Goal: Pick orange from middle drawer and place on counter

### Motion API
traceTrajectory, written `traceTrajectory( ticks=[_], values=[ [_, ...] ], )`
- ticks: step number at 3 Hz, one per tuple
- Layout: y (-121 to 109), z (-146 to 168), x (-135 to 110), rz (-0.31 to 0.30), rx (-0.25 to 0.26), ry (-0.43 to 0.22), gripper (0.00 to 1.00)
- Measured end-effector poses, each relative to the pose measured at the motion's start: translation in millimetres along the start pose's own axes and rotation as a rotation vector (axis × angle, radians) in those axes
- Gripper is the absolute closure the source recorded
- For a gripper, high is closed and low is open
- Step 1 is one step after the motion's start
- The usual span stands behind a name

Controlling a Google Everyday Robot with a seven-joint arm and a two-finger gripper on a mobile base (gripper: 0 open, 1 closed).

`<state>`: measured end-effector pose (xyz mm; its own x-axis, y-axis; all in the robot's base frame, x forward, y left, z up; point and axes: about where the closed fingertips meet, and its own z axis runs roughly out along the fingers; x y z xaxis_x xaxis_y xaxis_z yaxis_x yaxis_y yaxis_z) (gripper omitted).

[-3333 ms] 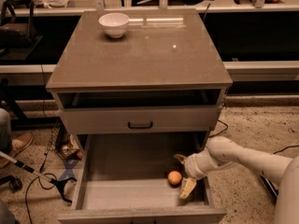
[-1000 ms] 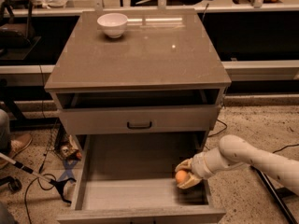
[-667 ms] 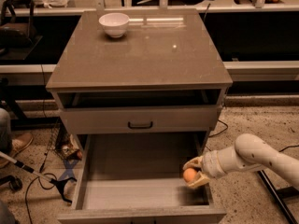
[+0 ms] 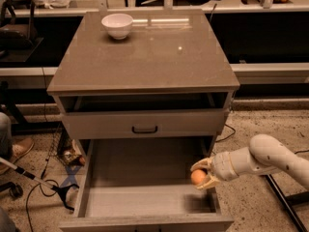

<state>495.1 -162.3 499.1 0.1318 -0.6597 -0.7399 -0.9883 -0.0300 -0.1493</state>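
The orange [image 4: 197,177] is held in my gripper [image 4: 203,174], whose two pale fingers close above and below it. The gripper holds it over the right side of the open middle drawer [image 4: 140,178], a shallow grey box with a flat floor, lifted off that floor. My white arm [image 4: 263,161] reaches in from the right. The counter [image 4: 145,52] is the glossy grey-brown slab on top of the cabinet, well above the gripper.
A white bowl [image 4: 117,24] stands at the counter's back left. The drawer above, with a black handle [image 4: 144,129], is only slightly open. A person's leg and shoe [image 4: 12,146] and cables [image 4: 53,187] lie at the left on the floor.
My gripper closed on the orange on the drawer floor, then lifted it and carried it right toward the drawer's right wall.
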Motion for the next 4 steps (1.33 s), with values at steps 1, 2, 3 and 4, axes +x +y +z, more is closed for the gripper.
traceTrajectory(
  ticks=[1, 2, 3, 4],
  values=[
    [-7.7, -40.7, -35.6, -0.05, 0.026, -0.011, 1.0],
    [-16.3, -85.8, -71.4, -0.107, 0.071, -0.013, 1.0],
    [-19.0, -116.9, -99.8, -0.176, 0.104, -0.008, 1.0],
    [-19.0, -117.5, -100.4, -0.178, 0.105, -0.006, 1.0]
  ],
)
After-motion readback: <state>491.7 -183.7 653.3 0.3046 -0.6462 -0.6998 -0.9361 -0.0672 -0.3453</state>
